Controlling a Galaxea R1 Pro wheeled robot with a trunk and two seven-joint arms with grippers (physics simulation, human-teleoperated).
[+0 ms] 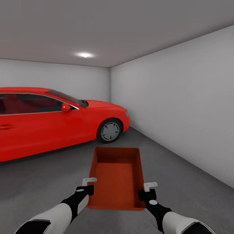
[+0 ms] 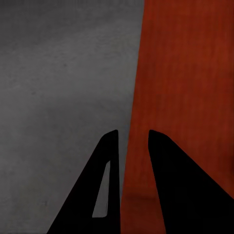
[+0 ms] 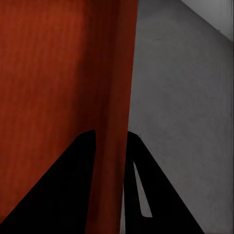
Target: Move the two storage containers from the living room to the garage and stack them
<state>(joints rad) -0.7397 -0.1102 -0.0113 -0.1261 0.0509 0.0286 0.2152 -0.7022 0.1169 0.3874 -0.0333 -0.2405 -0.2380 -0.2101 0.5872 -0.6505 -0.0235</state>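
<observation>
Two hands (image 1: 89,186) (image 1: 147,191), one container (image 1: 117,175)

An open, lidless orange-red storage container (image 1: 117,177) is held level above the grey garage floor (image 1: 182,175).

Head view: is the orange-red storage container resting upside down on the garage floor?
No. The storage container faces open side up, held between the left gripper and the right gripper above the floor.

Head view high, forward-down – wrist views close along container (image 1: 117,175) walls, floor (image 1: 48,178)
</observation>
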